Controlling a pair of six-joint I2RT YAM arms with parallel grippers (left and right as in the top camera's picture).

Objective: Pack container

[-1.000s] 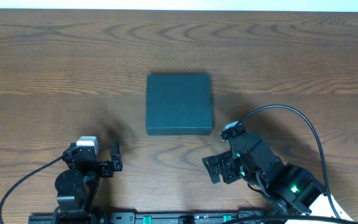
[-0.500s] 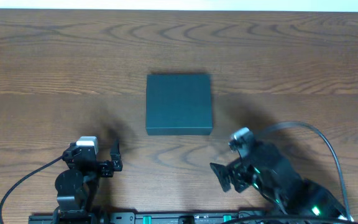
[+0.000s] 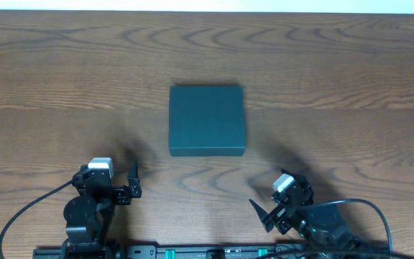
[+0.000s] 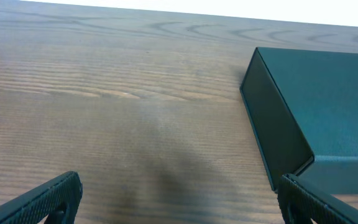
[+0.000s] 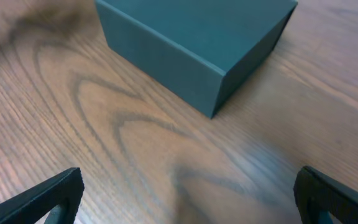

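Note:
The container (image 3: 207, 120) is a dark teal, roughly square box lying shut in the middle of the wooden table (image 3: 63, 86). My left gripper (image 3: 110, 185) rests near the front edge, left of the box and apart from it. In the left wrist view, that gripper (image 4: 179, 199) is open over bare wood, with the container (image 4: 316, 93) ahead on the right. My right gripper (image 3: 279, 199) sits low at the front right and points toward the box. Seen from the right wrist, it (image 5: 188, 199) is open and empty, and the container (image 5: 191, 31) lies ahead with a corner facing it.
Black cables (image 3: 20, 216) run from both arms at the front edge. A dark rail (image 3: 192, 252) lies along the near edge between the arm bases. Nothing else stands on the wood around the box.
My right arm has drawn back from beside the box toward the near edge and folded down. The left arm and the box have not moved.

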